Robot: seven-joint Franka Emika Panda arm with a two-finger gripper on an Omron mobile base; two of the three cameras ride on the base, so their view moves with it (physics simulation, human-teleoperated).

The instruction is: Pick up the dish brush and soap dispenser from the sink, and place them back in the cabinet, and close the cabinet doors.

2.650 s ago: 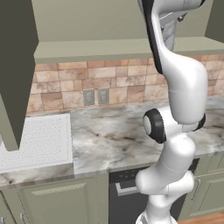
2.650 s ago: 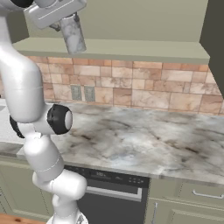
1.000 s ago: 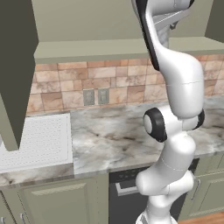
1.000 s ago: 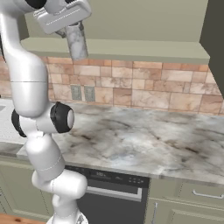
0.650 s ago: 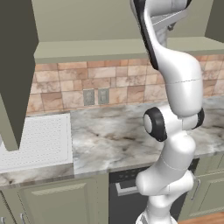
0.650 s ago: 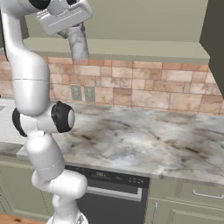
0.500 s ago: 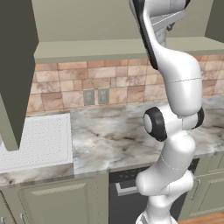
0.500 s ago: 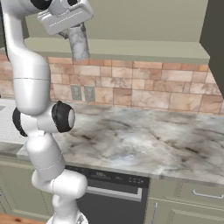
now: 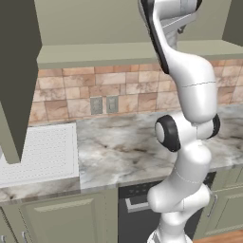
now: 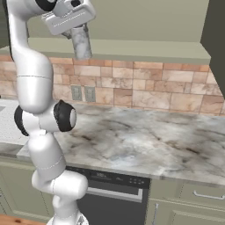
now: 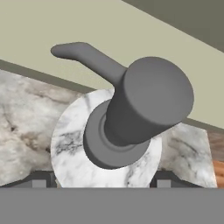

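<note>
My gripper (image 10: pixel 75 30) is raised high in front of the open cabinet and is shut on the soap dispenser (image 10: pixel 81 44), a marbled grey bottle that hangs below the hand, just in front of the cabinet's lower shelf (image 10: pixel 145 46). The hand view looks down on the soap dispenser (image 11: pixel 74 148) and its dark pump top (image 11: pixel 153 96), with a fingertip (image 11: pixel 40 180) on each side. The cabinet doors stand open, one at the left (image 9: pixel 16 71), one at the right (image 10: pixel 216 30). The sink's ribbed drainboard (image 9: pixel 40 152) lies at the left. The dish brush is out of view.
A marble counter (image 10: pixel 145 140) runs under the cabinet, backed by a brick backsplash with outlets (image 9: pixel 104 104). A dishwasher (image 10: pixel 114 197) and green base cabinets (image 9: pixel 61 218) sit below. My own arm (image 9: pixel 190 95) rises between base and cabinet.
The hand has carried the soap dispenser a little to the right and nearer the cabinet's shelf edge. The grip is unchanged.
</note>
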